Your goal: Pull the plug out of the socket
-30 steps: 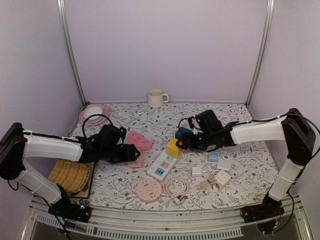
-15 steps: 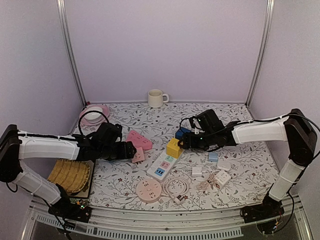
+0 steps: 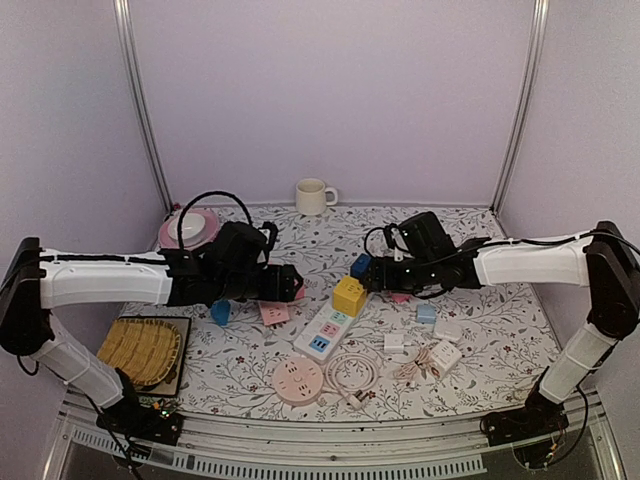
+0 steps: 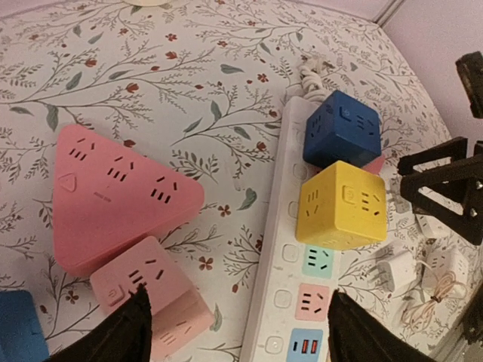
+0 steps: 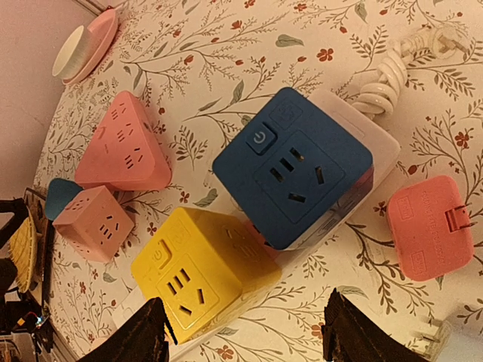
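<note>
— How do the grippers stand?

— The left gripper (image 4: 238, 302) has its fingers spread wide with nothing between them. It hangs over the pink triangle socket (image 4: 113, 192), left of the table's middle. The right gripper (image 5: 247, 298) is parted too and holds nothing. It is at the far end of the power strip (image 4: 290, 302).

— And the plugs?

— Two cube plugs sit on that far end of the strip. The blue cube (image 5: 294, 177) is farthest back and the yellow cube (image 5: 200, 271) touches its near side. The strip lies slantwise in the middle of the table (image 3: 250, 380).

— Does the right gripper touch them?

— It is close beside the blue cube, but I cannot tell whether it touches.

— What lies around?

— A small pink cube (image 5: 94, 222) is just beside the triangle, with a small blue piece (image 5: 60, 194) next to it. A flat pink adapter (image 5: 430, 226) lies right of the blue cube, and a curled white cord (image 5: 392, 72) runs off the strip's far end. Near the front edge are a round pink socket (image 3: 297, 381) and a coil of white cable (image 3: 352, 370). A cup (image 3: 313, 196) stands at the far edge, a pink plate (image 3: 205, 225) in the far left corner, and a woven mat (image 3: 145, 350) in the near left corner.
</note>
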{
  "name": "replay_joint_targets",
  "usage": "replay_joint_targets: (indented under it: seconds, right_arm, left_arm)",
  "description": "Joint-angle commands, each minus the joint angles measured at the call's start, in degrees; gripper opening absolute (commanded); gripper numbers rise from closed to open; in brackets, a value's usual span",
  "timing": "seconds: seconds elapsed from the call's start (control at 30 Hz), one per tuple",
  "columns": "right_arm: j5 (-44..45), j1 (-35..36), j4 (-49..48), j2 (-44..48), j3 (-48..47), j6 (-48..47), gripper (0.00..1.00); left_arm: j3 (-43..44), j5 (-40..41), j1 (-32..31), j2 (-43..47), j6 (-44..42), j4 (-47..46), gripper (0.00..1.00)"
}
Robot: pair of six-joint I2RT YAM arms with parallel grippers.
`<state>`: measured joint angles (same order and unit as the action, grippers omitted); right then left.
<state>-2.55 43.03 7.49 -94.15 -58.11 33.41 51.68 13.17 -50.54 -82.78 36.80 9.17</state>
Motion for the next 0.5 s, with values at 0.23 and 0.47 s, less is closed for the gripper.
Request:
replay_joint_targets:
  seconds: [0.23,0.47]
  right_arm:
    - [3.7,-2.2,1.1,4.2,1.4,-0.9,0.73]
    - [4.0,-4.8,1.1,5.9,3.1,-1.4,0.73]
  left_arm:
    - [16.3,-3.3,-6.6,-15.6,-7.1,2.3,0.81]
    - [25.1,-5.0,-8.1,-24.2,-8.8,5.9,0.81]
